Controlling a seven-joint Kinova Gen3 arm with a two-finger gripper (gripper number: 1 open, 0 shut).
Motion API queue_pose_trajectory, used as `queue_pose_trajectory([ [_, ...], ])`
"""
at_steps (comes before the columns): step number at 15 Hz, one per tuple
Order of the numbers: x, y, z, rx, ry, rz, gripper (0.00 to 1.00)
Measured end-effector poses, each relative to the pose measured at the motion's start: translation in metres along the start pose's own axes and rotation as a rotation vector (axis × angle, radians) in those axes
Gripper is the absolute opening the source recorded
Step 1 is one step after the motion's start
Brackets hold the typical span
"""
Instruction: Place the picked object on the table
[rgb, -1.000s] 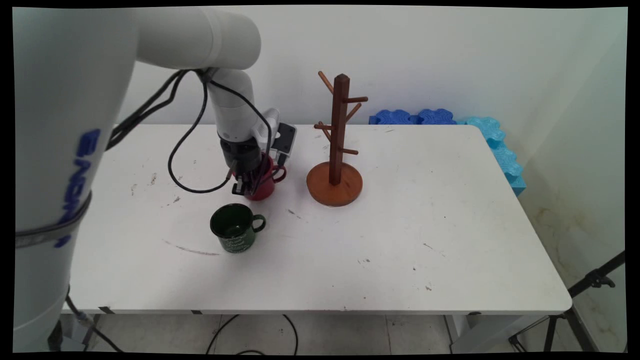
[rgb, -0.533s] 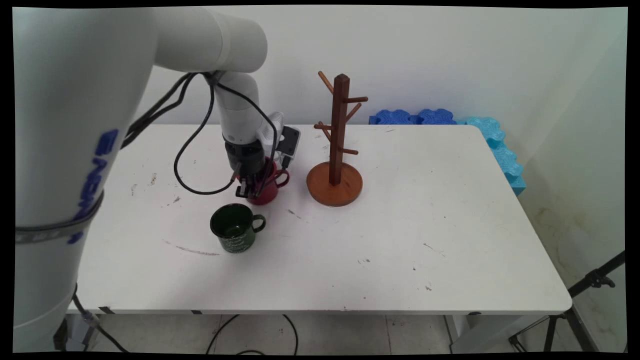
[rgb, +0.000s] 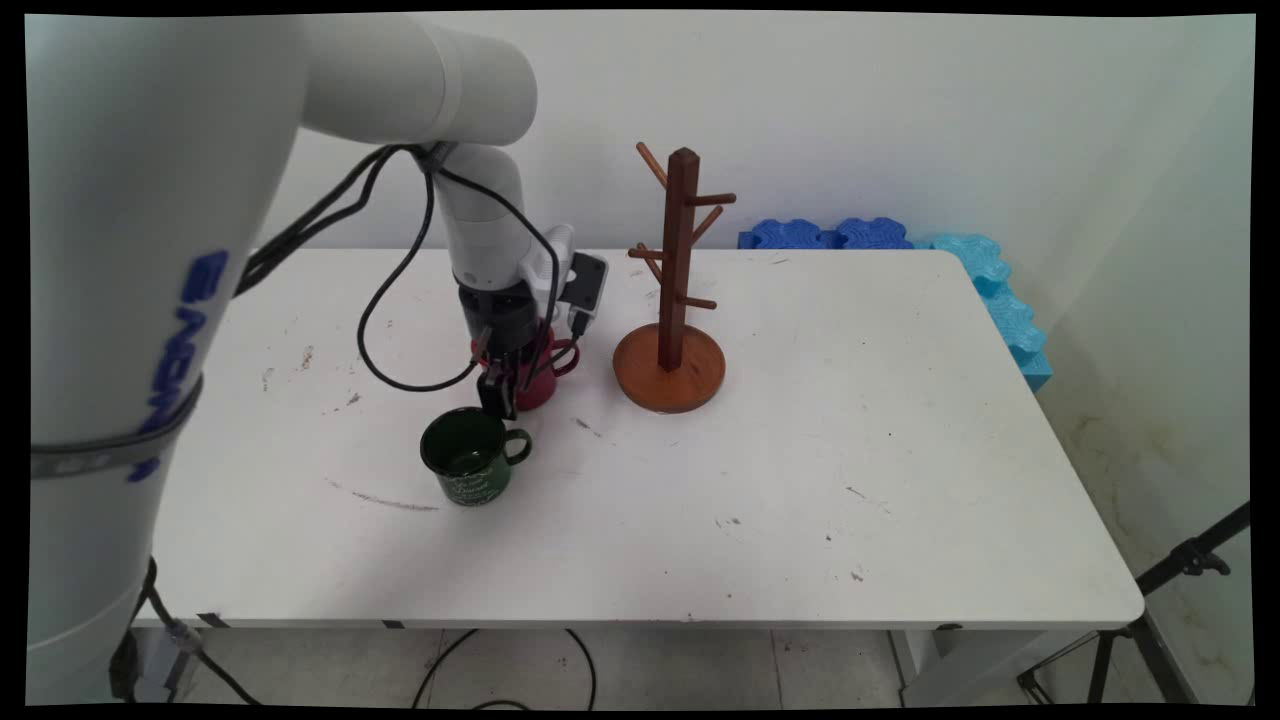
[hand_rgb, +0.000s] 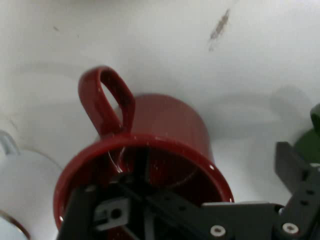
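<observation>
Gripper (rgb: 497, 395) has shifted slightly right over last second; mugs unmoved.

- Green mug (rgb: 465, 455): upright on white table (rgb: 800, 450), handle right, nothing visible inside, just in front of gripper.
- Gripper: fingers spread, straddling red mug's wall, one inside, other outside with gap, not pinching.
- Red mug (hand_rgb: 165, 120): on table, holds only that finger.
- Wooden mug tree (rgb: 676, 260): right of red mug, pegs bare.

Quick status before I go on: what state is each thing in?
gripper: open, straddling the red mug's wall.
red mug: upright, not clamped, one finger inside.
green mug: upright, looks empty.
mug tree: upright, all pegs bare.
</observation>
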Motion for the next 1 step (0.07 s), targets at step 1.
queue_pose_trajectory([
  [1, 0.0017, -0.0003, -0.0023, 0.003, 0.012, 0.003, 1.0],
])
